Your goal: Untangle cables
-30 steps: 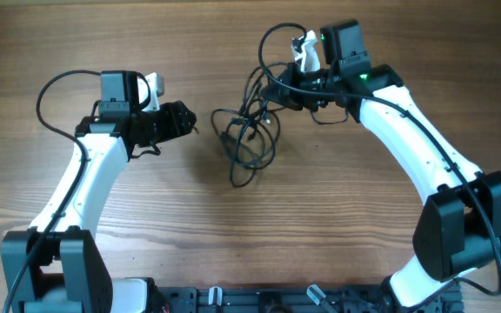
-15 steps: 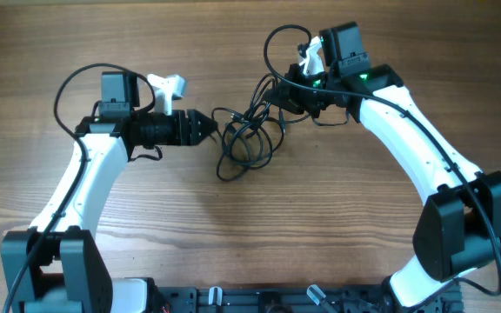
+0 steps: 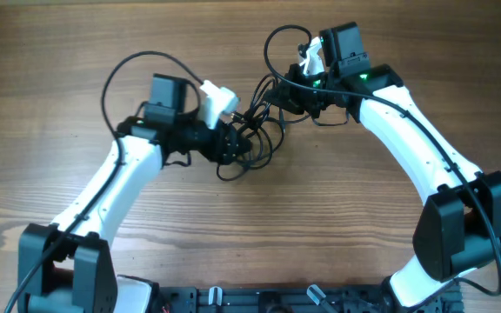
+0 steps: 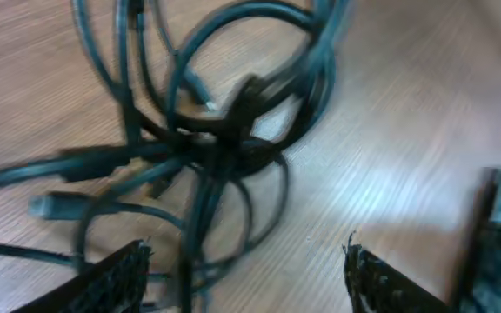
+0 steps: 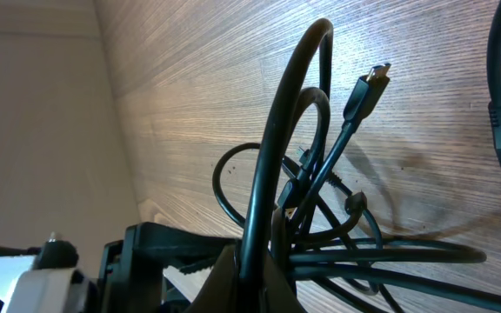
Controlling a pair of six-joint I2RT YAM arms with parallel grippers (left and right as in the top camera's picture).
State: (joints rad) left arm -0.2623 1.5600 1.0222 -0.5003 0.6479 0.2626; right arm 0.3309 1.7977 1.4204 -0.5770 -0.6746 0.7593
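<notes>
Left end effector [image 4: 246,278]: jaws spread wide, gripping nothing. It sits well above the table at the left edge of the tangle, and a few loose strands run down between its two fingers [image 4: 116,280].
Right end effector [image 3: 278,94]: closed tight on the cables [image 4: 211,139], pinching strands whose stiff loop stands up from between its fingers.
Where the cables are: one dark knot of thin black cords hanging from the right end effector above the wooden surface [image 3: 250,235], mid-table towards the far edge, between the two arms. The right arm holds the knot's far-right side, and the left arm reaches in from the opposite side.
Step in hand: probably the second grasp, with one side anchored and the free arm lining up on a strand to pull clear.
Next move calls for: picking a single cord rather than the crossing at the centre, closing on it, then drawing away from the anchored side. The left wrist view is blurred, so which strand is best cannot be told.
Count, arms: two, each with one end effector.
Count, tangles: one.
Count, cords: several; the exact number cannot be told.
Count, plug ends [image 5: 368,83]: two clear in the right wrist view.
</notes>
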